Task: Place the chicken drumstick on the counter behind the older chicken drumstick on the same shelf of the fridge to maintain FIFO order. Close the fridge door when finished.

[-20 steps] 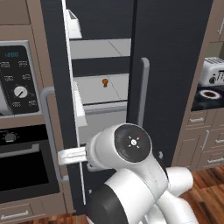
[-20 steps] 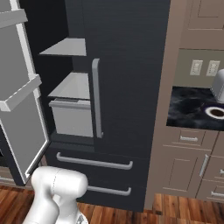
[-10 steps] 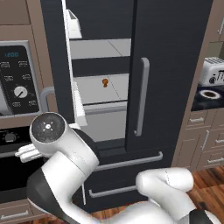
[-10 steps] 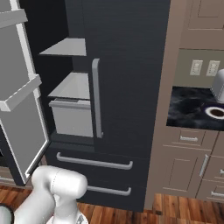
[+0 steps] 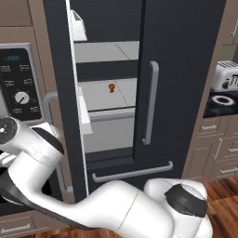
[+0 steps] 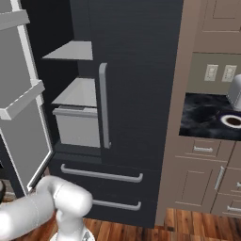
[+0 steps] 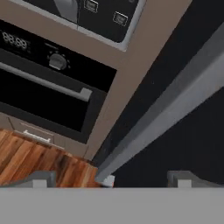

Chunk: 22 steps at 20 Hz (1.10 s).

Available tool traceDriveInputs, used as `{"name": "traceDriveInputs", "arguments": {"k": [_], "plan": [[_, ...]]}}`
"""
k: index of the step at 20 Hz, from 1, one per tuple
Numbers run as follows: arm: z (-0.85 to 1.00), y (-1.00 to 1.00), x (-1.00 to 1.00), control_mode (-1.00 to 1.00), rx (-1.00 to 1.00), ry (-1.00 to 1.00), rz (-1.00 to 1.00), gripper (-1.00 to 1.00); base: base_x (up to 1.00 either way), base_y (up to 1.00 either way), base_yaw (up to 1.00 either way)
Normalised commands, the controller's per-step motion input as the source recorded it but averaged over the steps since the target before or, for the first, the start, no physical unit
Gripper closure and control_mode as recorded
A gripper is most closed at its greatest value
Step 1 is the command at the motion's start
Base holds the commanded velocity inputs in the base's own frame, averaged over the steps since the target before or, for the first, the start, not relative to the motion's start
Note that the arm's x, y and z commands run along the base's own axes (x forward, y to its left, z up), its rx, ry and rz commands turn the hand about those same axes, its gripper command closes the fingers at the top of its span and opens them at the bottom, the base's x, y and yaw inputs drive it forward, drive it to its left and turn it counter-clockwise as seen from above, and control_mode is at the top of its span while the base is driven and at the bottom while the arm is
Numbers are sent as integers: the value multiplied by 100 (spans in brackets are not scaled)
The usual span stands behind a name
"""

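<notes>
- Our tool [image 7: 109,178] has its two tips spread wide, one at each side of the bottom of the hand view, with nothing between them and nothing touching them.
- Past the tips we see the dark edge of the fridge door [image 7: 183,83] with its grey bar running diagonally, the oven [image 7: 48,96] with its handle and a dial to one side, and wood floor [image 7: 30,153] beneath.
- In the left base view our arm [image 5: 42,158] bends low and to the left, in front of the oven [image 5: 18,93], beside the open left door of the fridge [image 5: 186,69].
- The right door is shut; its grey handle [image 5: 151,102] stands upright.
- On the shelf [image 5: 116,95] inside, we see a small orange-brown drumstick [image 5: 111,87], sitting back from the front lip near the centre seam.
- The black counter [image 6: 207,115] lies to the right of the fridge; a toaster [image 5: 227,76] stands on it, with a dark ring-shaped item [image 5: 222,99] in front of the toaster.
- From the right base view, the open door [image 6: 23,108] swings toward us, its inner bins pale grey.
</notes>
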Motion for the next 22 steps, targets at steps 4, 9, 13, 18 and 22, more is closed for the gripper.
{"name": "traceDriveInputs", "arguments": {"k": [4, 9, 13, 18, 22], "plan": [[-31, 68, 59, -100, -24, -4, 0, -100, 0, 0, 0], [-15, 23, 48, -100, -23, -4, 0, -100, 0, 0, 0], [-8, 0, 68, -100, -17, 0, 0, -100, 0, 0, 0], [-8, -11, 64, -100, -11, 0, 0, -100, 0, 0, 0], [-6, -36, 39, -100, -7, 0, 0, -100, 0, 0, 0]]}}
